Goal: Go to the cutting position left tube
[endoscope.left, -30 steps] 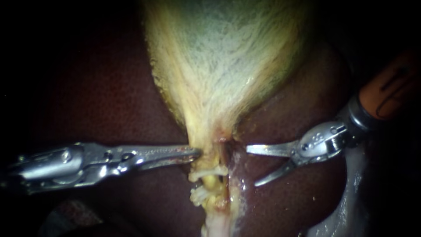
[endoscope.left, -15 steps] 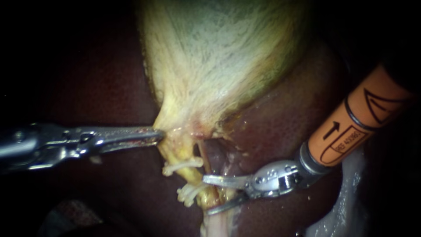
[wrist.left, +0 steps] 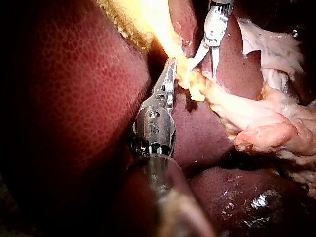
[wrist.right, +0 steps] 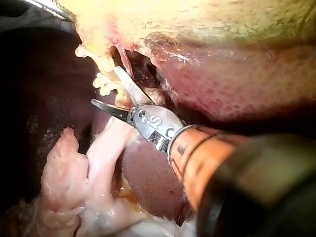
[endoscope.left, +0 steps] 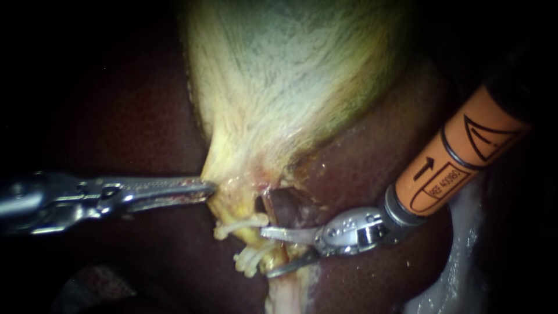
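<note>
Left instrument (endoscope.left: 204, 189): reaches in from the left, its jaws pressed together on the yellow edge of the gallbladder (endoscope.left: 290, 87) where it narrows, pinching it just above the clips.
Right instrument (endoscope.left: 265, 252): enters from the upper right behind an orange sleeve (endoscope.left: 453, 168), its two blades spread apart and gripping nothing.
Left tube (endoscope.left: 251, 237): a short yellow stalk running down from the gallbladder's narrow end, just beside a thinner reddish strand on its right.
Upper clip (endoscope.left: 239, 224): white, across the left tube, just above the upper blade.
Lower clips (endoscope.left: 249, 260): white, bunched on the left tube, sitting between the two blades.
Blades and tube: the open blades straddle the left tube; whether they touch it cannot be told.
Liver (endoscope.left: 378, 163): dark red, lying beneath and around everything.
Pale fatty tissue (wrist.right: 64, 182): heaped beside the right instrument.
</note>
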Controlling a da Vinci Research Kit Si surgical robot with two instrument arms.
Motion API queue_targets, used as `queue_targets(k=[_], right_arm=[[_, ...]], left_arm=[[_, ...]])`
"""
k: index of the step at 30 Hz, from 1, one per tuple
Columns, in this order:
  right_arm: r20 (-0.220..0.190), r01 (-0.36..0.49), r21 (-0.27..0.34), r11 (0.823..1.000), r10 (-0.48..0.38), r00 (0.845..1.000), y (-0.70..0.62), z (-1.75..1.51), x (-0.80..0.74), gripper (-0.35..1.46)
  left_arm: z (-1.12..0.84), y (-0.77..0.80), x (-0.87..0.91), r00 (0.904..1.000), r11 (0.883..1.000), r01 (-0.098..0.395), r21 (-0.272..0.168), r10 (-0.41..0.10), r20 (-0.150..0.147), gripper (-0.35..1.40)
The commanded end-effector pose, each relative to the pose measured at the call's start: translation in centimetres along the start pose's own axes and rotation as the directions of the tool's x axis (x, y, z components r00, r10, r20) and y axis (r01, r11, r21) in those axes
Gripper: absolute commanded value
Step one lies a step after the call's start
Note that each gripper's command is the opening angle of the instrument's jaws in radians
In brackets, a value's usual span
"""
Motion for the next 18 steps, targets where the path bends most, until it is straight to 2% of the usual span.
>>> queue_targets(k=[1, 12, 18], right_arm=[[-0.001, 0.0, -0.002, 1.0, 0.0, 1.0, 0.01, 0.01, 0.0, 1.3], [0.005, -0.004, -0.007, 1.0, 0.004, 1.0, 0.1, 0.15, 0.05, 1.31], [0.0, 0.018, 0.083, 0.996, -0.018, 1.0, 0.03, 0.24, 0.02, 1.3]], left_arm=[[0.0, -0.02, 0.0, 1.0, 1.0, -0.001, 0.005, 0.001, 0.0, -0.21], [0.0, -0.09, 0.02, 0.9999, 1.0, -0.011, 0.022, 0.011, 0.0, -0.21], [0.03, -0.04, 0.02, 0.9999, 1.0, -0.011, 0.025, 0.011, 0.0, -0.21]])
